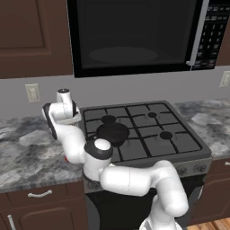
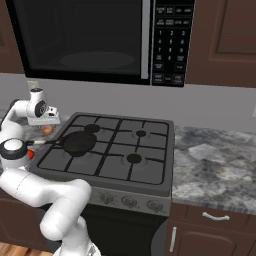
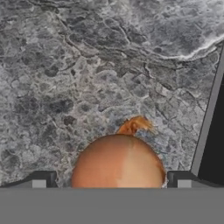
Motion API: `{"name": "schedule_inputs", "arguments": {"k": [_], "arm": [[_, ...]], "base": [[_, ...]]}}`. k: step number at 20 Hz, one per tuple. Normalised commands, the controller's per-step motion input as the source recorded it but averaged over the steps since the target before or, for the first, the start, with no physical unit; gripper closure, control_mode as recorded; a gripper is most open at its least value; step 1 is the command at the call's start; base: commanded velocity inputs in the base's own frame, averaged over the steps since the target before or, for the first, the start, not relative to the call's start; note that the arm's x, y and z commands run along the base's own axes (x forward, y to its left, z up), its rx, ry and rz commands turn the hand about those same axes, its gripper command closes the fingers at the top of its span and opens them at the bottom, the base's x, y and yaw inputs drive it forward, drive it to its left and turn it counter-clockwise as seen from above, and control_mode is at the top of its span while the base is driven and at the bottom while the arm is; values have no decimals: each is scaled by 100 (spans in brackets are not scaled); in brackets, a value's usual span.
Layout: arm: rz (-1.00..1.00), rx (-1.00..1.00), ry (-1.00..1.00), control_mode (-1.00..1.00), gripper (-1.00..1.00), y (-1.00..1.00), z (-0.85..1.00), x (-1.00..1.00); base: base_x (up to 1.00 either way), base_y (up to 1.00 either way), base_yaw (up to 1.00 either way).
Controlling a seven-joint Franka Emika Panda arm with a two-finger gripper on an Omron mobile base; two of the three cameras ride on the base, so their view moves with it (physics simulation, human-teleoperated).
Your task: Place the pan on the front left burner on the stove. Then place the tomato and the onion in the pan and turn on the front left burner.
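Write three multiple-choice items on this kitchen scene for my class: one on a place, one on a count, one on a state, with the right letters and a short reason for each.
1. Where is the pan?
A. on the stove's front left burner
B. on the counter right of the stove
C. inside the microwave

2. How many burners does the stove have?
A. two
B. four
C. six

3. How does the pincer stand over the onion?
A. shut on it
B. open, a fingertip on each side
C. open, far from it

Key: 1 A, the right base view shows the black pan on the grate at front left, handle towards the counter. 2 B, four caps show under the grates. 3 B, the hand view shows the two fingertips standing apart with the onion between them on the counter.
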Motion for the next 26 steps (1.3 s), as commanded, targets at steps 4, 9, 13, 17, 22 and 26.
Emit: {"name": "schedule_inputs", "arguments": {"k": [4, 9, 13, 17, 22, 26], "arm": [[1, 0, 8, -100, -100, 0, -23, 0], [0, 0, 8, -100, -100, 0, -22, 0], [0, 0, 10, -100, -100, 3, -29, -1], [0, 0, 11, -100, 100, 15, -23, -1], [0, 0, 2, -100, 100, 9, -3, -13], [0, 0, 0, -100, 100, 3, 0, -42]], "base": [[0, 0, 0], [0, 0, 0], [0, 0, 0], [0, 0, 0], [0, 0, 0], [0, 0, 0]]}}
